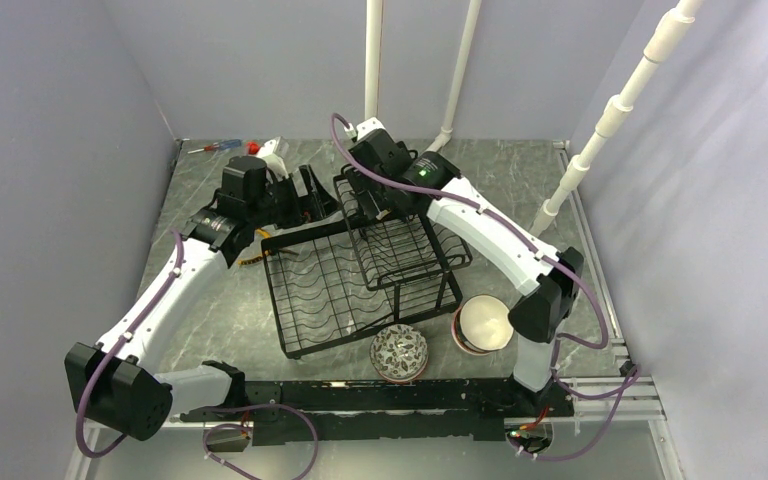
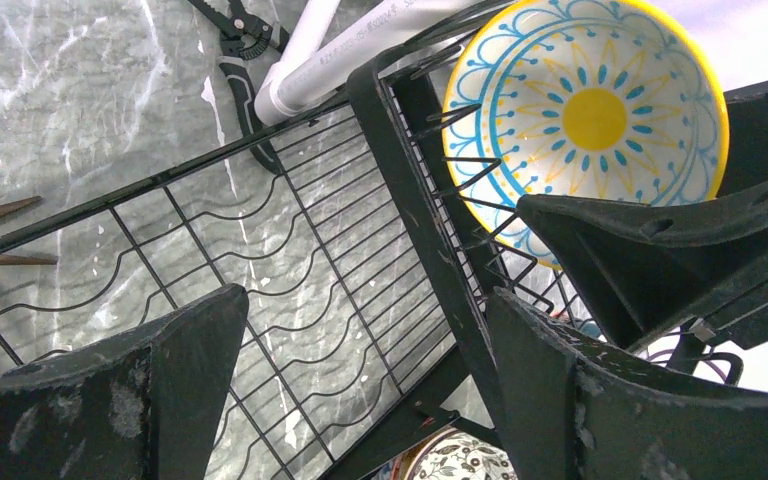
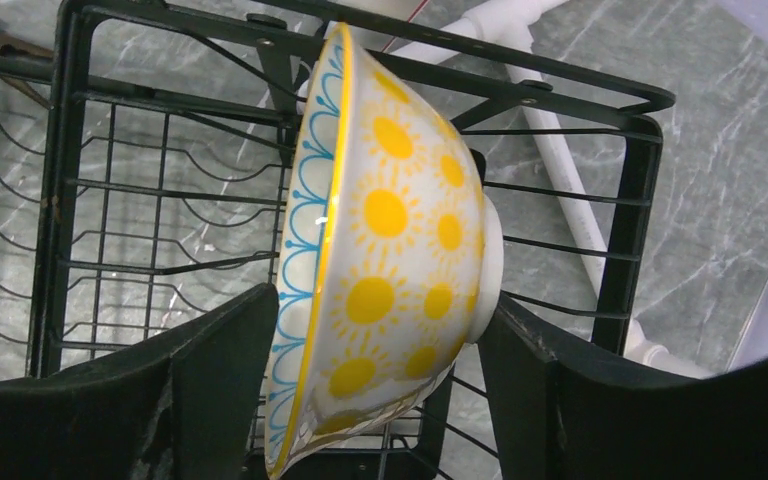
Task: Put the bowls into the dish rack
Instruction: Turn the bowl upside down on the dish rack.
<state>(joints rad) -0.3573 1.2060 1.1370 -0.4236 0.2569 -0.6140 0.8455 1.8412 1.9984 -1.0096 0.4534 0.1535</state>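
The dish rack (image 1: pixel 320 290), at frame centre, is being loaded: a yellow bowl (image 3: pixel 390 250) is stood on edge in its raised basket (image 1: pixel 410 255), bracketed by the right claw (image 3: pixel 380 305), gripped or freed cannot be told; the left claw (image 2: pixel 365 298) is spread empty; a clean withdrawal is likely needed next.

pale lavender walls (image 1: pixel 50 150), grey marbled tabletop (image 1: pixel 520 170), white pipes (image 1: pixel 372 60) behind, even light

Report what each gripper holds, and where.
Left gripper: nothing. The yellow bowl stands between the right gripper's fingers, one by its rim, one by its foot; whether they grip it cannot be told.
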